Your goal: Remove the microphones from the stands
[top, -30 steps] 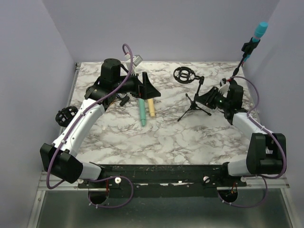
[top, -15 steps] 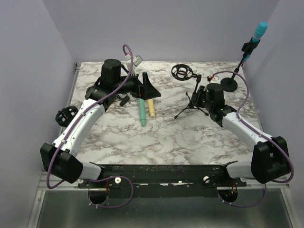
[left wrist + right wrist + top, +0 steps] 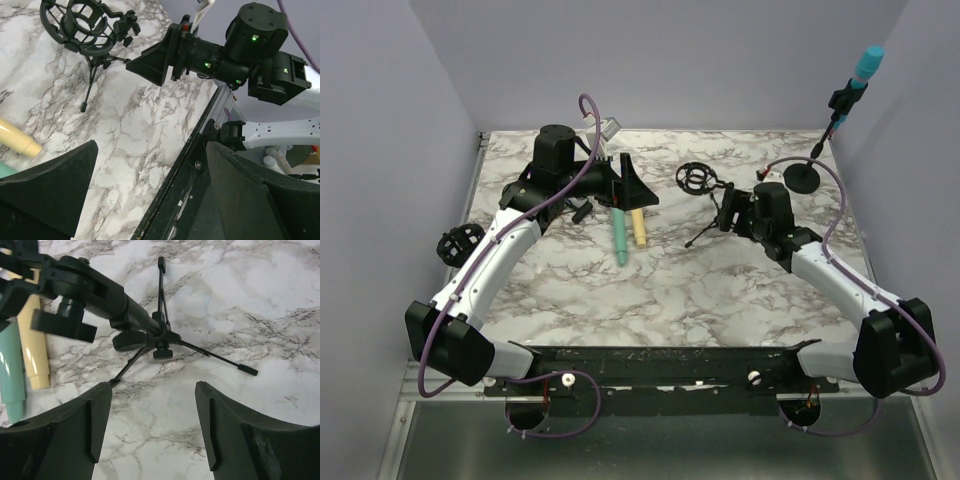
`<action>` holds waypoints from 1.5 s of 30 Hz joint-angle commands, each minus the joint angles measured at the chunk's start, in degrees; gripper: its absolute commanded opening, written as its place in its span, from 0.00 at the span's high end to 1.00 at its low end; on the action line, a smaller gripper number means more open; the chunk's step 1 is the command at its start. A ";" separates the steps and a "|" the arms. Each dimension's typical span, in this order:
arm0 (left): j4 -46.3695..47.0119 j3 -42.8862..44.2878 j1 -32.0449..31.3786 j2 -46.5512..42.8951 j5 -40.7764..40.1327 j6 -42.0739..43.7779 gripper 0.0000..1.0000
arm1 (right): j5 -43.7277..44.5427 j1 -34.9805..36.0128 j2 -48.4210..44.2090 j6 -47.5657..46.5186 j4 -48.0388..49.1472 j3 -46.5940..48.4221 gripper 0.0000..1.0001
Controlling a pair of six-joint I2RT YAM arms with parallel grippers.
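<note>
The right end effector (image 3: 150,400) has just let its jaws spread apart; a second ago they were together. It now hangs just on the near-right side of the tripod stand (image 3: 159,335), with nothing between its fingers. Over that second the right arm stayed beside the stand and turned its wrist. The stand itself shifted slightly on the counter (image 3: 720,290), and its ring mount (image 3: 698,178) now sits nearer than before. That ring is empty, so this reads as a release after nudging the stand, not a step toward freeing anything.

Well to the left of the tripod stand, the left end effector (image 3: 150,170) hovers unchanged, jaws wide apart and holding nothing. It is above a green microphone (image 3: 620,238) and a cream microphone (image 3: 638,230) lying side by side.

Far beyond and to the right of the tripod stand, the blue microphone (image 3: 867,64) sits clipped atop a tall stand (image 3: 801,178), with neither arm near it. I judge that removal not yet done.
</note>
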 commanded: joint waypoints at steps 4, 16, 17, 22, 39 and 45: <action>1.43 -0.37 0.49 -0.22 0.32 -0.03 0.06 | -1.37 -0.71 -9.00 3.17 -4.60 -2.46 0.22; 2.09 -0.76 0.46 -0.56 0.73 -0.55 0.06 | -2.99 -1.81 -10.81 5.24 -0.87 -2.38 0.21; 2.20 -0.89 0.46 -0.67 0.68 -0.64 0.06 | -3.51 -1.79 -10.52 5.03 1.11 -2.94 0.22; 2.37 -1.00 0.46 -1.00 0.75 -0.79 0.06 | -4.02 -1.79 -7.73 0.53 7.02 -2.03 0.23; 2.66 -1.21 0.46 -1.78 1.05 -1.01 0.06 | -1.25 -1.78 6.63 -5.06 43.26 -10.95 0.40; 2.14 -1.04 0.46 -2.19 0.34 -0.56 0.06 | -0.81 -1.75 9.04 -4.38 44.52 -10.42 0.53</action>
